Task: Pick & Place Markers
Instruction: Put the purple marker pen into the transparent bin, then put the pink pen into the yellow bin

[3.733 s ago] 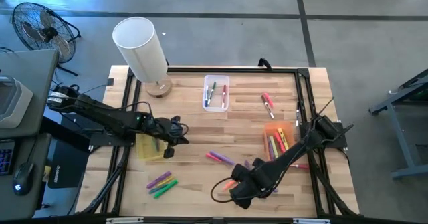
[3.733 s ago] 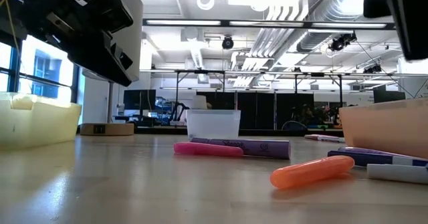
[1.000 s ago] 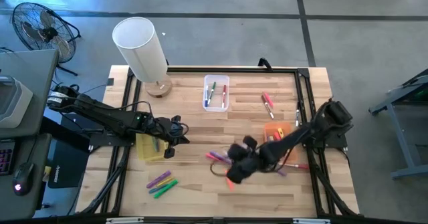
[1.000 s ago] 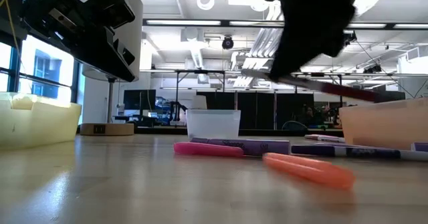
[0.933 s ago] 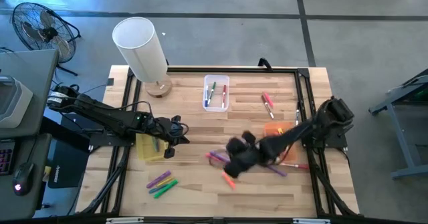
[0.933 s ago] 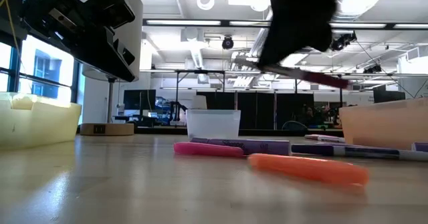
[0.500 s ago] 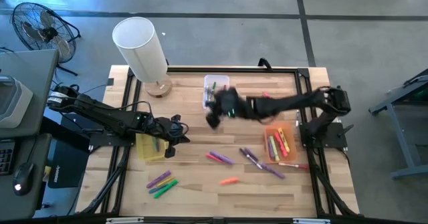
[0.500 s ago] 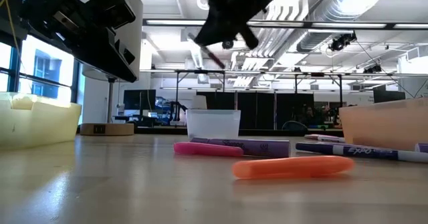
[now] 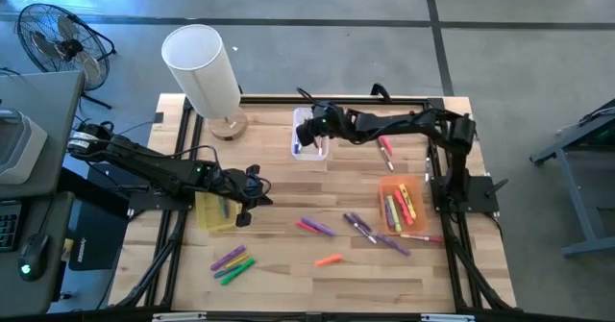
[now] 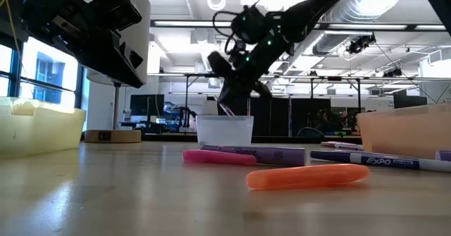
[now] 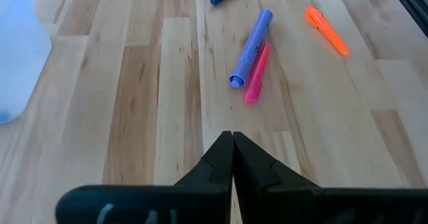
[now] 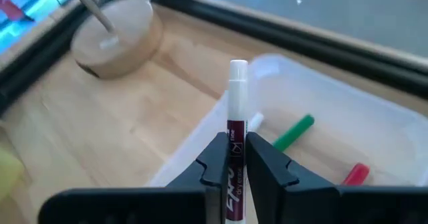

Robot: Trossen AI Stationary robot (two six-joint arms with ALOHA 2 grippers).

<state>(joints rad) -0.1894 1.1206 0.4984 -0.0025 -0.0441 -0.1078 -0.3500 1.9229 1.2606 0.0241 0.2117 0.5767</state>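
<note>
Pinching a dark-red, white-capped marker (image 12: 235, 120), right fingers (image 12: 263, 162) hover.

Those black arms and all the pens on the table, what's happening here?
It is sorting markers into bins. The right tool is shut on a dark red marker and holds it above the clear bin, which already holds a green marker and a red one. The left tool is shut and empty, near the yellow bin. Other markers, such as an orange one, lie loose on the table.
</note>
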